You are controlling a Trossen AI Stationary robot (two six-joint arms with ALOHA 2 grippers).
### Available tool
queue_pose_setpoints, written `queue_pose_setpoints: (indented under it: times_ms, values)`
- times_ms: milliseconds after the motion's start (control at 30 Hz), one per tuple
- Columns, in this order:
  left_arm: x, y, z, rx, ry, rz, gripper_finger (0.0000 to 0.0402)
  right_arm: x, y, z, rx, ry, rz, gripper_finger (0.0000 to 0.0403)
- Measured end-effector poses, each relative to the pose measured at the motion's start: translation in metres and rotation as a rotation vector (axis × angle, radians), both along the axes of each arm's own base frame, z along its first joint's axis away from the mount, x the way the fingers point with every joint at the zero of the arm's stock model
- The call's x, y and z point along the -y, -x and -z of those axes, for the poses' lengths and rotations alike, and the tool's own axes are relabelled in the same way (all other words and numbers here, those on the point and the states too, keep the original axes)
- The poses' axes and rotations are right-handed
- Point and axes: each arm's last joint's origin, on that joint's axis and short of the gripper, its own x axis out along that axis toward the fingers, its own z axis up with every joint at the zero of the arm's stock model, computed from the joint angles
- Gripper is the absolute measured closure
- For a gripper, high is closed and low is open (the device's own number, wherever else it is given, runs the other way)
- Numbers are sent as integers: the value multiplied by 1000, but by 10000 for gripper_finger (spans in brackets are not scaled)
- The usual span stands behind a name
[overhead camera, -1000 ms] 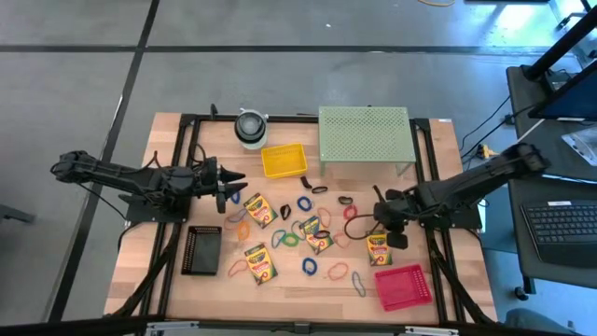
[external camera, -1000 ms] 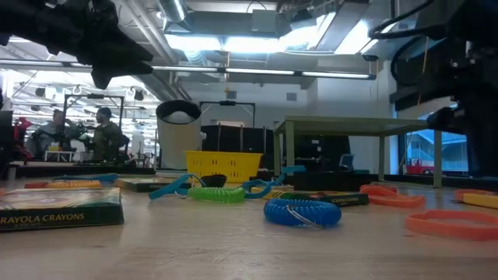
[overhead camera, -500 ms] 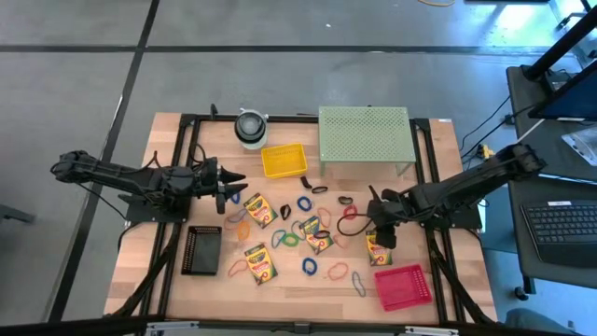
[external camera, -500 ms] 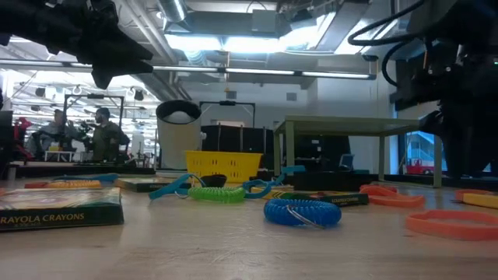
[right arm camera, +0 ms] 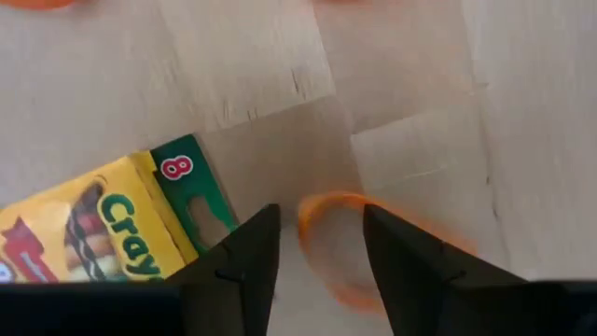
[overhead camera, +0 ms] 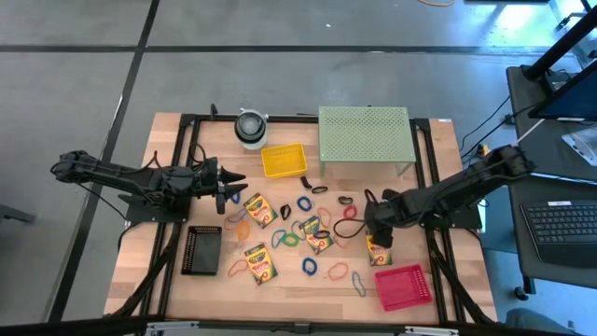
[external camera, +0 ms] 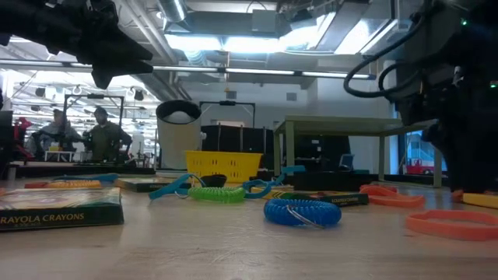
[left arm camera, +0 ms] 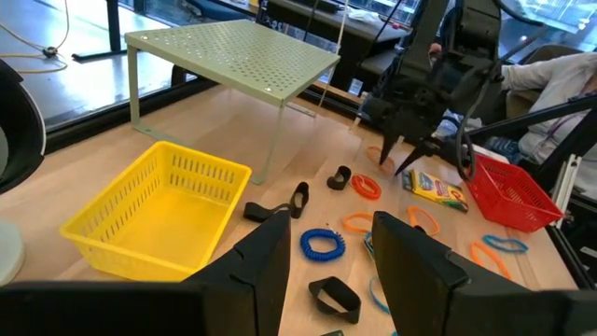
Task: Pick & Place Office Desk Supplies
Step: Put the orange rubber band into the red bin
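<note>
Little looks sorted: crayon boxes and rubber bands litter the bench. Right end effector, fingers apart, straddles an orange band; left end effector waits open.

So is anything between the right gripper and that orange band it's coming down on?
Nothing visible. In the right wrist view the right gripper has its fingers open, straddling the near edge of the orange rubber band, which lies on bare wood. The crayon box lies just beside it, close to one finger but not over the band.
</note>
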Motion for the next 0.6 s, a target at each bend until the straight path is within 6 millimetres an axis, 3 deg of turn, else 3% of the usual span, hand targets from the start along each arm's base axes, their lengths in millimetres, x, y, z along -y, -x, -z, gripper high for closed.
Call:
queue_pose_setpoints:
  times_ms: [167, 400, 600]
  values:
    - [1, 0, 0, 0, 4, 18, 254, -1, -2, 4, -23, 3, 52, 287]
    - [1, 0, 0, 0, 4, 18, 254, -1, -2, 5, -7, -5, 146, 392]
    - [1, 0, 0, 0, 5, 18, 254, -2, -4, -1, 16, -22, 210, 399]
